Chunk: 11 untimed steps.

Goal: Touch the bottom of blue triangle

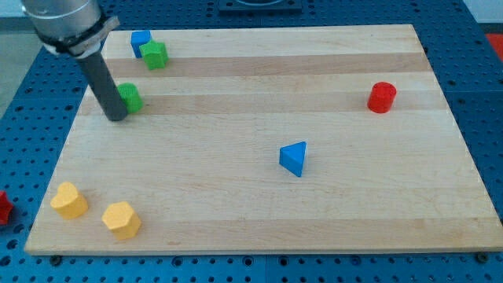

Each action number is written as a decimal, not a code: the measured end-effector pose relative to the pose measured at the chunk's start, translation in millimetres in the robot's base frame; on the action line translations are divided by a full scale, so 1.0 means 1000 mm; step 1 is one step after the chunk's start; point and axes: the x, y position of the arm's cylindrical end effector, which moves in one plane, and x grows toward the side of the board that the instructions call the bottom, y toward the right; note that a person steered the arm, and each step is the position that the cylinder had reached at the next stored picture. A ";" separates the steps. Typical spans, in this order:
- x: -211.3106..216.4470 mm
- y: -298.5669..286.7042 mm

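The blue triangle [294,158] lies on the wooden board [251,204], a little right of the middle. My tip [116,117] rests on the board at the view's upper left, touching the left side of a green block [130,97]. The tip is far to the left of the blue triangle and slightly above it in the view.
A blue block [141,41] and a green star-like block [156,54] sit together at the top left. A red cylinder [382,97] stands at the right. Two yellow blocks [69,200] [122,219] lie at the bottom left. A red piece [3,207] lies off the board's left edge.
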 end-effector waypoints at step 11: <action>0.116 0.292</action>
